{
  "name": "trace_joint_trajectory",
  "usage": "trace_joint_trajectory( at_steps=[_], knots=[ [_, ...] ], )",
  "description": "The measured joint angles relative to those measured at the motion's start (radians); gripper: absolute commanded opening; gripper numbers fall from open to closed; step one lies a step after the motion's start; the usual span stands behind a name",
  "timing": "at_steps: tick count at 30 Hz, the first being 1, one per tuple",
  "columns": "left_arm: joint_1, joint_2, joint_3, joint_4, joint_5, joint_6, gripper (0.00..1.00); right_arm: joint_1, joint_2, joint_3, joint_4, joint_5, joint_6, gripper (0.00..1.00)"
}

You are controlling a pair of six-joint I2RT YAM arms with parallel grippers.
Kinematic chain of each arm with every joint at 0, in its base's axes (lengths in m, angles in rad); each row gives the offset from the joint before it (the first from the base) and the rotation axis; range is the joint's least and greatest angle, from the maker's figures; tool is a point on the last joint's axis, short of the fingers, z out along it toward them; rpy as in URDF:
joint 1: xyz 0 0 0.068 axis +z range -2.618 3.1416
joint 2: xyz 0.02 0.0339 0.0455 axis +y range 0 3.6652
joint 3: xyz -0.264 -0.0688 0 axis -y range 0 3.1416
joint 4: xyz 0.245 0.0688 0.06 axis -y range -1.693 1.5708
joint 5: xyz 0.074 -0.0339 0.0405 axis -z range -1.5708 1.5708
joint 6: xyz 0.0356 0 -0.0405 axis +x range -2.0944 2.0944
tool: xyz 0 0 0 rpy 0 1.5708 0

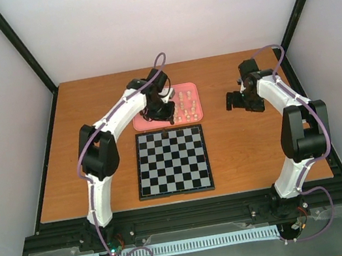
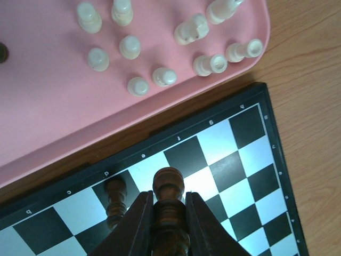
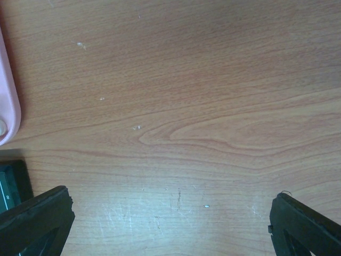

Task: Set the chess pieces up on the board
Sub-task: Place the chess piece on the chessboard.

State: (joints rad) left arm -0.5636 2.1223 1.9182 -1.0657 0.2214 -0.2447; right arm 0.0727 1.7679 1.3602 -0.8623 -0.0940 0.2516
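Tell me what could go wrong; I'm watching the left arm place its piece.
The held piece in the left fingers hangs beside a standing dark piece on the board; lowering or opening could topple that neighbour. Release is near the board's far edge, so a tilted piece might fall toward the pink tray.

- table [image 3: 213, 106]: wood-grain top, matt, fine scratches
- pink tray [image 2: 53, 106]: smooth plastic, low sheen
- board [image 2: 234, 160]: glossy squares, reflective
- dark chess piece [image 2: 168, 184]: turned, polished, looks like wood
- cream chess pieces [image 2: 130, 47]: smooth; plastic or wood, can't tell
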Motion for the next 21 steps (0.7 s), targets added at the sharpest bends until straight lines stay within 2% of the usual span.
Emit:
trace_joint_trajectory(
  at_steps=[12,21],
  knots=[
    [-0.024,0.022,-0.005,-0.001,-0.038,0.025,0.01,0.000,-0.003,-0.030,0.002,0.000,0.000,1.00],
    [-0.027,0.022,-0.106,0.041,-0.071,0.033,0.01,0.000,-0.015,-0.050,0.010,0.000,0.000,1.00]
  ],
)
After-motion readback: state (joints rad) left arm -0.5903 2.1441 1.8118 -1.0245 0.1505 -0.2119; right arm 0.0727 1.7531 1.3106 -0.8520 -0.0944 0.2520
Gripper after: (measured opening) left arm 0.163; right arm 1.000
